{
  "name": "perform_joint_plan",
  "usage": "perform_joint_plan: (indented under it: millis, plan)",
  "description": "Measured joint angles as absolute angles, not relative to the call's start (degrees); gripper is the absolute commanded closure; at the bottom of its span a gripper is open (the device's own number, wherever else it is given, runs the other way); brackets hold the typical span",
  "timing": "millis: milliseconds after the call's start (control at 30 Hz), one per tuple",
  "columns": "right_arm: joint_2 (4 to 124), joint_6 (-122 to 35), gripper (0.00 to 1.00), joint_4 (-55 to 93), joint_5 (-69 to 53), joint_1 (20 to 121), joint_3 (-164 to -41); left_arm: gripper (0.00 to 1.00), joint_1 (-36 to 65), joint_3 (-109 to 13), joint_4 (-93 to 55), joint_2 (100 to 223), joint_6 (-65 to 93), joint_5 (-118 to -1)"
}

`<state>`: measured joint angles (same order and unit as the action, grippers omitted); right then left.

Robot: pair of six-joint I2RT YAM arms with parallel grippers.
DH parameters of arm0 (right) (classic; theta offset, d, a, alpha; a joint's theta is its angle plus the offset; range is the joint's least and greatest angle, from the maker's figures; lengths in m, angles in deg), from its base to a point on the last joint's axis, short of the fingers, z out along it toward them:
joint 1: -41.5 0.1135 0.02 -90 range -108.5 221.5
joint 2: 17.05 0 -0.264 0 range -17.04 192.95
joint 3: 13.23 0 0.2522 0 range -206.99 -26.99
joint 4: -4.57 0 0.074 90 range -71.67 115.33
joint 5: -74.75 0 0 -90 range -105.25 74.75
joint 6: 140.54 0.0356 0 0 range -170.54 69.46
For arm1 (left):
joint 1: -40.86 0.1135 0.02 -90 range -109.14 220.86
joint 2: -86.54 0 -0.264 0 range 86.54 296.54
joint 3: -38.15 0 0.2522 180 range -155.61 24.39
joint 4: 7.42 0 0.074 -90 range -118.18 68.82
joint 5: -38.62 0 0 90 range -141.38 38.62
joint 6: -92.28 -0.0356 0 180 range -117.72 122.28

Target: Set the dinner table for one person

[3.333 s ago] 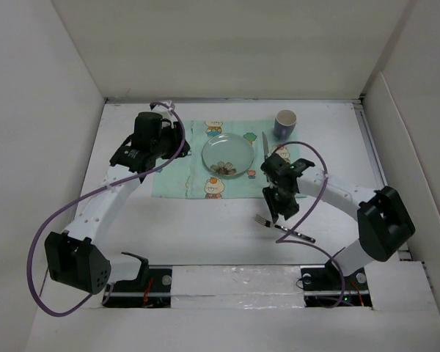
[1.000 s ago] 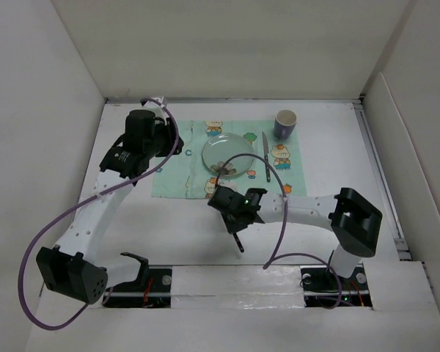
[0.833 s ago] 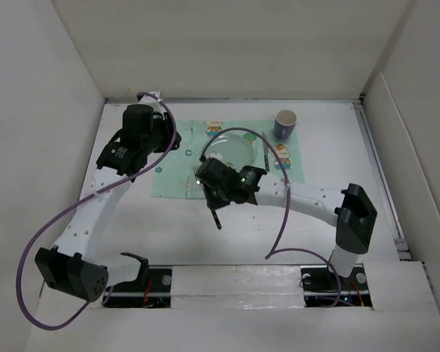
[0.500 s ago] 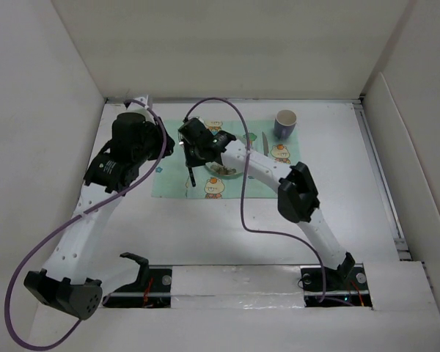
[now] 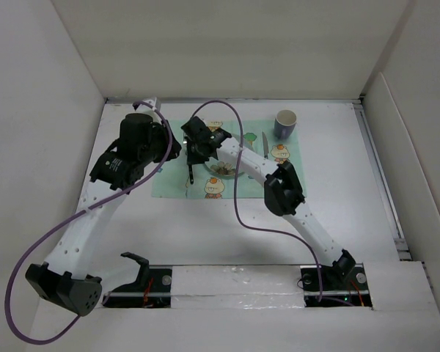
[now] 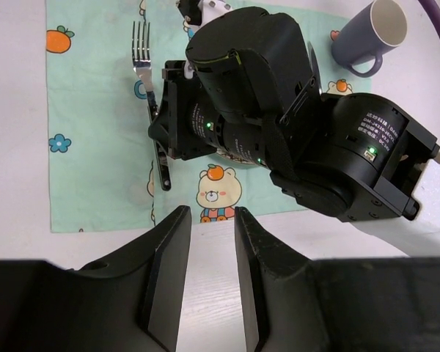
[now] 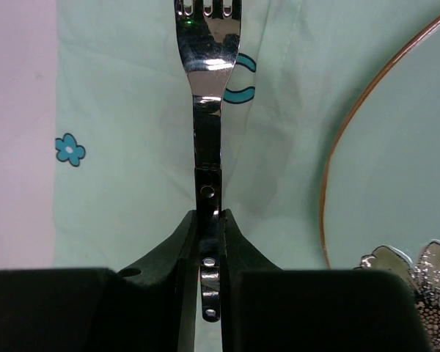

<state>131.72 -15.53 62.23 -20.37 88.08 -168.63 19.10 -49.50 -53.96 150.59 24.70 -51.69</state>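
A silver fork [image 7: 207,66] is pinched by its handle in my right gripper [image 7: 207,227], tines pointing away, over the mint-green placemat [image 7: 117,110] left of the glass plate [image 7: 396,183]. From above, the right gripper [image 5: 193,156] reaches across the plate [image 5: 231,163], and the fork's handle [image 5: 191,174] sticks out toward the near side. My left gripper [image 5: 170,149] hovers beside the mat's left edge; its fingers [image 6: 177,279] stand apart with nothing between them, above the white dinner table [image 6: 213,249]. Whether the fork touches the mat I cannot tell.
A knife [image 5: 265,147] lies on the mat right of the plate. A blue-grey mug [image 5: 284,123] stands at the mat's far right corner. White walls [image 5: 51,110] close in the table. Purple cables [image 5: 238,213] trail from both arms.
The right arm has swung the fork from the table's near middle to the mat left of the plate. The left gripper's jaws have narrowed a little and the left arm shifted slightly.
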Motion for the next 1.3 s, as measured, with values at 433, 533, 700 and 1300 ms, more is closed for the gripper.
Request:
perform_joint_plan:
  millis: [433,533,700,1300]
  plan:
    - [133.04,-10.03,0.91,59.21,-20.28,88.04,-167.56,0.71,19.10,-46.40,-53.13,150.59,24.68,-51.74]
    - [133.04,-9.55,0.76,58.51,-20.44,88.06,-167.56,0.70,19.10,-46.24,-53.08,150.57,24.68,-51.74]
    - [133.04,-9.13,0.67,56.61,-20.39,88.06,-166.79,0.68,19.10,-46.22,-53.13,150.55,24.68,-50.18]
    - [100.88,-17.17,1.00,47.76,-14.56,87.30,-140.28,0.56,19.10,-52.62,-52.43,152.12,24.74,-45.53]
